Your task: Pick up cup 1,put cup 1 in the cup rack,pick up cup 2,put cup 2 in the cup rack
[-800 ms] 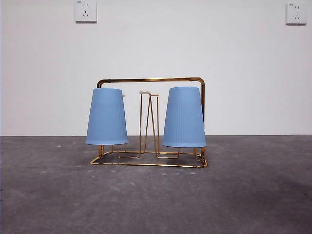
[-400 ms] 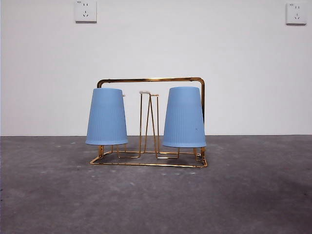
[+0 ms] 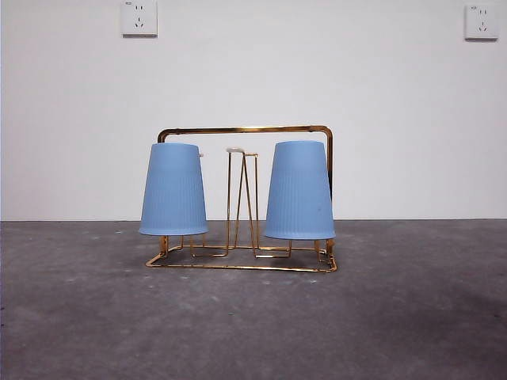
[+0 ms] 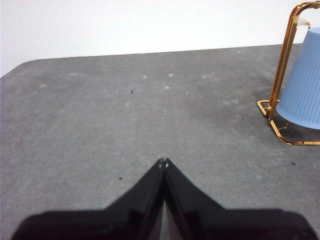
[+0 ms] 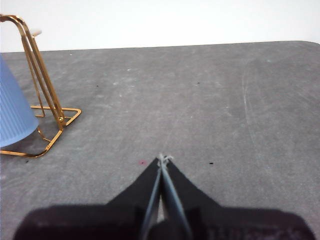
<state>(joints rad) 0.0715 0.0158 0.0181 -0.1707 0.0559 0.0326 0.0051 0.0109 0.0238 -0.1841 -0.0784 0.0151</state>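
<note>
1. From the front view, both cups hang upside down on the cup rack [image 3: 242,198], mouths downward, each over a peg at one end of the gold wire frame, with bare upright loop pegs between them.
2. Both cups are plain blue and look alike, so I cannot tell which is cup 1. One sits at each end with a clean wall. The two are well apart and do not touch.
3. Neither of my grippers appears in the front view at all; only the wrist cameras show them.
4. My left gripper [image 4: 163,161] has its jaws pressed together, tips meeting, holding nothing. It hangs over bare grey table [image 4: 125,115], well apart from the rack. At the edge of this view I see one end of the rack and part of a blue cup [image 4: 302,90] on it, but the two cups look alike, so I cannot tell which cup it is.
5. My right gripper [image 5: 163,159] is likewise closed tip to tip, with nothing between the jaws, over bare table. This view catches the rack's other end and a slice of a blue cup [image 5: 12,112], again one I cannot name.
6. The front view alone shows two wall sockets [image 3: 139,17] on the white wall behind.
</note>
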